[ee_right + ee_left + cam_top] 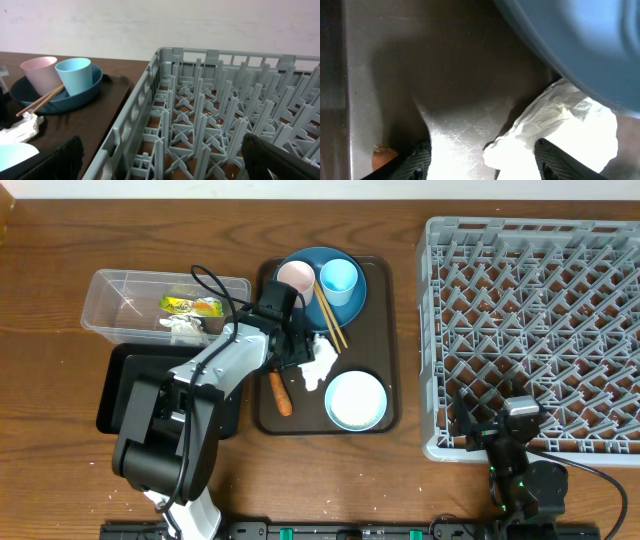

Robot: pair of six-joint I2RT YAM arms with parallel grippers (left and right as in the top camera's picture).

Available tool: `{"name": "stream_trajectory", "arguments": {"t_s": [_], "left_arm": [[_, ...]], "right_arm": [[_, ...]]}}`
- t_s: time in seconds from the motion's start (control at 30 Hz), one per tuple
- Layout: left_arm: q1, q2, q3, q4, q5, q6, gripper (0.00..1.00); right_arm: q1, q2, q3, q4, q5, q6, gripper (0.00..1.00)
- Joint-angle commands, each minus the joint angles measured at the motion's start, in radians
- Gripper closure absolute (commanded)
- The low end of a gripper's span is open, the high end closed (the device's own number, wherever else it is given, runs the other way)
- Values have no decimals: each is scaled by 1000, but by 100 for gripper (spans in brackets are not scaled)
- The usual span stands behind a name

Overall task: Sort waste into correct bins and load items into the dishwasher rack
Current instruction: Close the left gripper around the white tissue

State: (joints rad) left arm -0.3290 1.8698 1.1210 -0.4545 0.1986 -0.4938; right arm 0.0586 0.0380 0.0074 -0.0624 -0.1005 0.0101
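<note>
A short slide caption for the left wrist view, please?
Open left gripper over crumpled white paper on brown tray, beside blue plate.

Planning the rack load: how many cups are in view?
2. The pinkish-white cup and the light blue cup stand side by side on the blue plate, at the far end of the brown tray. None seems hidden.

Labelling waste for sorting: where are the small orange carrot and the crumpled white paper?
small orange carrot (281, 393), overhead view, middle of its body.
crumpled white paper (560, 125), left wrist view, centre of the wad.
</note>
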Motion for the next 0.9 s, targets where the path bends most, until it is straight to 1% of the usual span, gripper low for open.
{"name": "stream_trajectory", "arguments": {"t_s": [0.0, 0.1, 0.33, 0.6, 0.77, 0.87], "left_arm": [[2, 30, -12, -10, 30, 6, 32], [2, 27, -11, -11, 45, 7, 32], [2, -28, -11, -16, 44, 53, 32], [-24, -61, -11, -34, 37, 56, 31], [-71, -62, -11, -17, 9, 55, 31], [-102, -61, -11, -10, -52, 55, 31]], "right_arm": [[5, -7, -2, -3, -1, -11, 1], [6, -7, -2, -3, -1, -11, 1], [5, -7, -2, -3, -1, -11, 1], [5, -7, -2, -3, -1, -11, 1], [5, -7, -2, -3, -1, -11, 1], [5, -7, -2, -3, -1, -11, 1]]}}
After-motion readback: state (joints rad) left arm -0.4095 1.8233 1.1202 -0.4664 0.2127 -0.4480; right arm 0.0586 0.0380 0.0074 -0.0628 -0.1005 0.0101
